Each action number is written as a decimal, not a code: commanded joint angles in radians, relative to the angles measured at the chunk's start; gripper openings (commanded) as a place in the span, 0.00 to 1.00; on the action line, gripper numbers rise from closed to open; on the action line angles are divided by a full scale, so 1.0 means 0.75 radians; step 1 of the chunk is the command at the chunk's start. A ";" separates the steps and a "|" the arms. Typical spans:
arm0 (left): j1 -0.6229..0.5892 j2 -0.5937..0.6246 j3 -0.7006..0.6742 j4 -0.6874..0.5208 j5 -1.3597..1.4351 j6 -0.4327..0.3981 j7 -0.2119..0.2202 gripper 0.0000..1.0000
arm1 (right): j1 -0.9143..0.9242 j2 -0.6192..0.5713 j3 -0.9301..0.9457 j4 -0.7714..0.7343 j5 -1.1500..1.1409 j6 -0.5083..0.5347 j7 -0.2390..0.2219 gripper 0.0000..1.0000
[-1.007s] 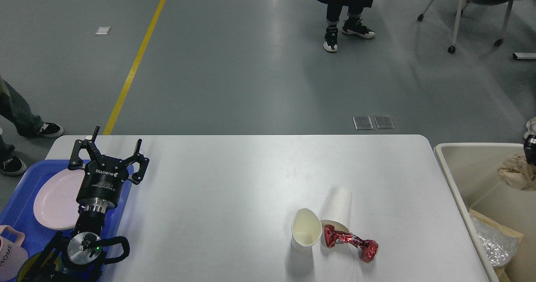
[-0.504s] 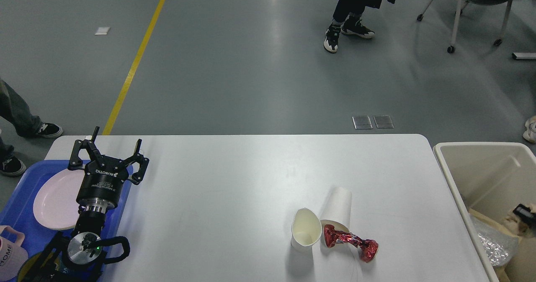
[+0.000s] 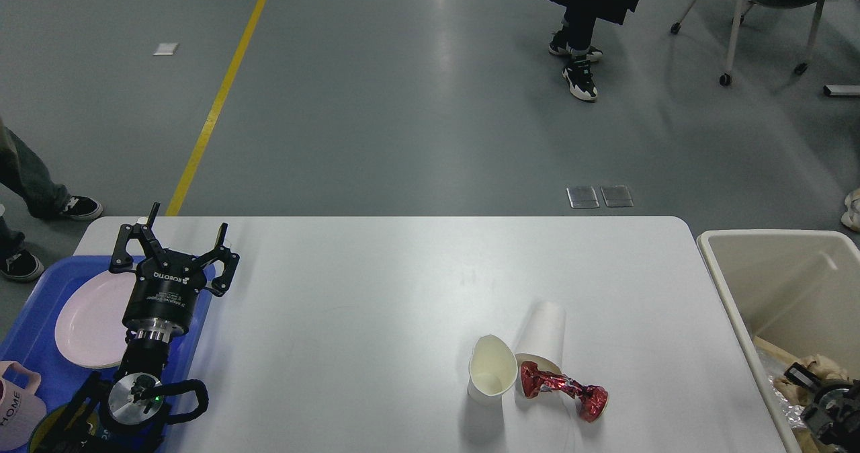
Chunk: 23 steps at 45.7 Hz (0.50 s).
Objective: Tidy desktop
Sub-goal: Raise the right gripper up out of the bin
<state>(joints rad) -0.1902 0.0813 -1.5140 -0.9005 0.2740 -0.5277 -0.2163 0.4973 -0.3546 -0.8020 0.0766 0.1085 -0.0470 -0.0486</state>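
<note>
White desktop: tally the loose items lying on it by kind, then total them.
On the white desktop:
White paper cups: 2, one upright squashed cup, one lying on its side
Crumpled red foil wrappers: 1
Total: 3

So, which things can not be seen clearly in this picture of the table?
- Right gripper, head view: cut off by the picture's edge, dark; whether its jaws are open or shut is unclear.
- Pink mug: cut by the left edge.
- Fallen paper cup: its mouth is hidden by the red wrapper.
- Beige bin: cut by the right edge.
</note>
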 commanded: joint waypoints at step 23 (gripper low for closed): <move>0.000 0.000 0.000 0.000 0.001 0.000 0.000 0.96 | -0.004 -0.014 -0.011 0.027 -0.008 -0.162 0.003 1.00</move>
<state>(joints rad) -0.1902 0.0813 -1.5140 -0.9004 0.2740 -0.5277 -0.2163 0.4925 -0.3643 -0.8095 0.0954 0.1052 -0.1686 -0.0459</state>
